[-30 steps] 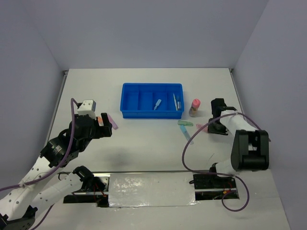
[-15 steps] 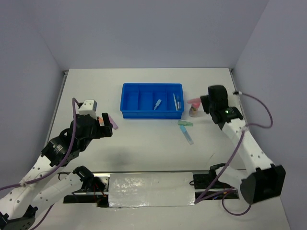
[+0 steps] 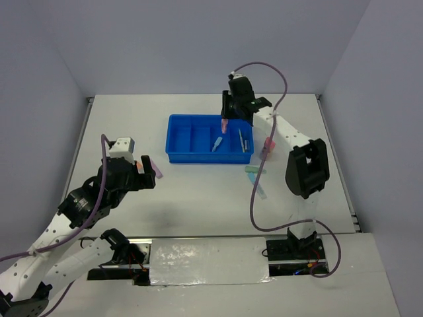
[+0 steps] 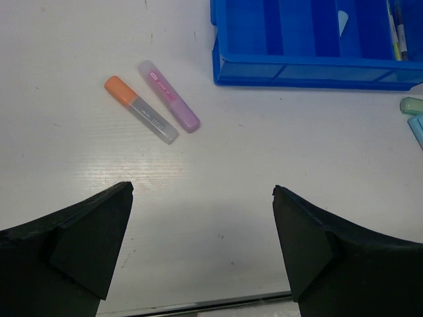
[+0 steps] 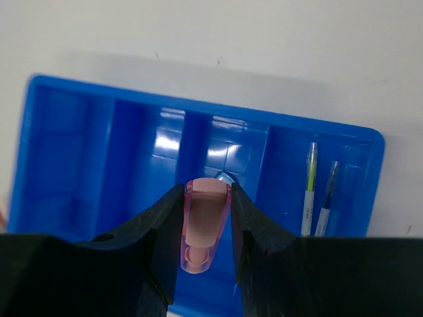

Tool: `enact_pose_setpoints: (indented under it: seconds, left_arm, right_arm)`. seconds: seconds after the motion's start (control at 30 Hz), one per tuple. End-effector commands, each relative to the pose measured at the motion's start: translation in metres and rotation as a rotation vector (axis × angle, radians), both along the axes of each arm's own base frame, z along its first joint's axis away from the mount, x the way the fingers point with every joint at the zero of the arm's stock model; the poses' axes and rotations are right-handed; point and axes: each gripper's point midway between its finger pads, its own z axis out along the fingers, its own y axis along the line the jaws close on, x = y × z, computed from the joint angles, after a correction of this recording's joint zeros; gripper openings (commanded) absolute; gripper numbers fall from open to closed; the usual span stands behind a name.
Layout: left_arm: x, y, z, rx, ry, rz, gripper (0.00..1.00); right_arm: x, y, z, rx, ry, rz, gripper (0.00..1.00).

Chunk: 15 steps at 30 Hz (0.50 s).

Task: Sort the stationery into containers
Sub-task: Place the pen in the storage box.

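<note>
The blue tray (image 3: 208, 158) sits at the table's middle back. It holds a small blue marker (image 3: 217, 143) and two thin pens (image 3: 242, 140). My right gripper (image 3: 225, 121) hangs over the tray's middle, shut on a pink marker (image 5: 205, 224) that points down at a compartment. The yellow pen (image 5: 308, 188) and white pen (image 5: 326, 198) lie in the rightmost compartment. My left gripper (image 4: 203, 218) is open and empty above the table, near an orange marker (image 4: 140, 109) and a purple-pink marker (image 4: 169, 105) lying side by side left of the tray (image 4: 310, 71).
A pink-capped glue stick (image 3: 268, 146) stands right of the tray, partly behind my right arm. A green marker (image 3: 254, 170) and a light blue marker (image 3: 259, 187) lie in front of the tray's right end. White walls enclose the table.
My right arm has swung from the table's right side, past the glue stick, to above the tray with the pink marker. The left arm has not moved.
</note>
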Motion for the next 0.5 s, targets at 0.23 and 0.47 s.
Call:
enact_pose_setpoints:
  seconds: [0.23, 0.47]
  left_arm:
    - [0.005, -0.006, 0.006, -0.002, -0.029, -0.029, 0.99]
    - [0.005, -0.008, 0.006, -0.004, -0.026, -0.039, 0.99]
  right_arm:
    - [-0.003, 0.037, -0.043, -0.095, 0.054, 0.225, 0.04]
    - [-0.008, 0.036, -0.044, -0.089, 0.064, 0.207, 0.53]
